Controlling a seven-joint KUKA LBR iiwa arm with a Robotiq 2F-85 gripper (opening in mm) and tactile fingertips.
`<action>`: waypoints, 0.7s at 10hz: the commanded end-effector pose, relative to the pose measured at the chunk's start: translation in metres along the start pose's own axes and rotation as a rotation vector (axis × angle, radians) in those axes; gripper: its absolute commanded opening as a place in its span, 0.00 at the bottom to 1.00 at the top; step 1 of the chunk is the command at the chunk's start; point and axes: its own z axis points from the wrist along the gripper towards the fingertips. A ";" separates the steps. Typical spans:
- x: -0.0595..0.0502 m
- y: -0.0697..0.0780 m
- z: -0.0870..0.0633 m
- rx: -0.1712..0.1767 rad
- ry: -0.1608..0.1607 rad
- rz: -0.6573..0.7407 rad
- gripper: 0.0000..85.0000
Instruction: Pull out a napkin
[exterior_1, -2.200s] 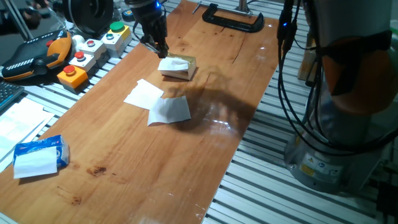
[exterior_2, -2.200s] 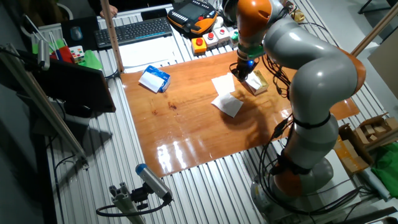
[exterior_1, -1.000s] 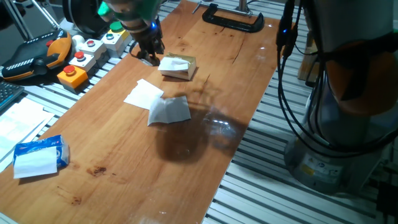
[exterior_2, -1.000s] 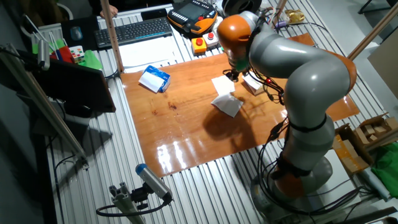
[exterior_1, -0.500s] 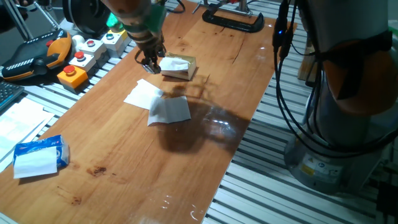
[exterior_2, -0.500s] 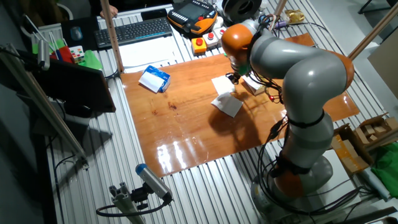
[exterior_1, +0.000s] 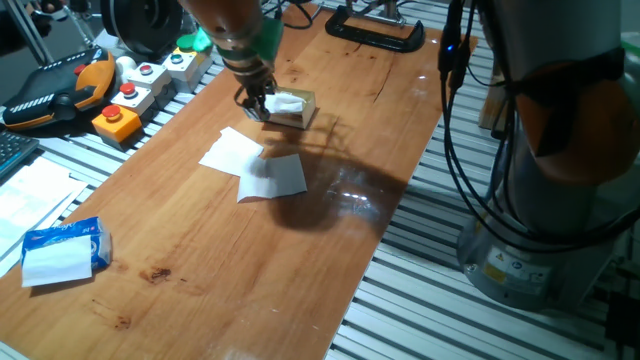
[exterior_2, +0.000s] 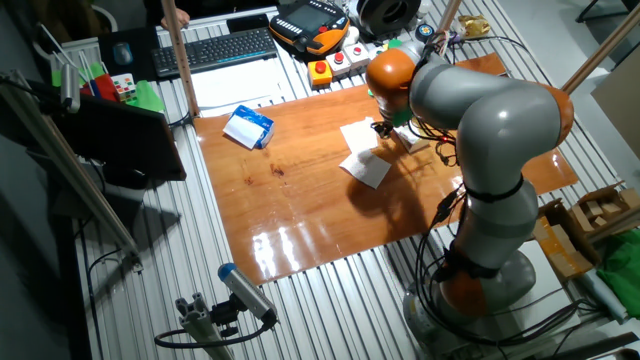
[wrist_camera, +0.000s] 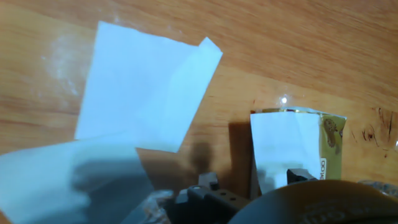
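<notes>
The little tan-gold box (exterior_1: 302, 117) lies on the wooden table (exterior_1: 200, 260) with the crumpled white napkin (exterior_1: 285, 102) tufting from its top. My gripper (exterior_1: 256, 106) hangs at the box's left end, low over the napkin's edge. In the hand view the napkin (wrist_camera: 278, 144) covers most of the box (wrist_camera: 331, 135). One fingertip (wrist_camera: 297, 175) is over the napkin, the other (wrist_camera: 206, 182) over bare wood beside the box, so the gripper (wrist_camera: 252, 179) is open and holds nothing. In the other fixed view my gripper (exterior_2: 386, 129) hides most of the box (exterior_2: 417, 142).
Two flat white sheets (exterior_1: 232, 152) (exterior_1: 272, 176) lie just in front of the box. A blue tissue packet (exterior_1: 62, 248) sits at the near left edge. Button boxes (exterior_1: 118, 118) line the left side. A black clamp (exterior_1: 375, 33) is at the far end.
My gripper has swung from the left of the box towards it and now stands at the box's left end, over the napkin. The box and sheets have not moved.
</notes>
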 end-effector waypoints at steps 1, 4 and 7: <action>0.002 -0.002 0.006 0.001 -0.007 -0.002 0.70; 0.004 -0.012 0.023 -0.002 -0.020 -0.024 0.70; 0.006 -0.018 0.037 0.000 -0.040 -0.030 0.70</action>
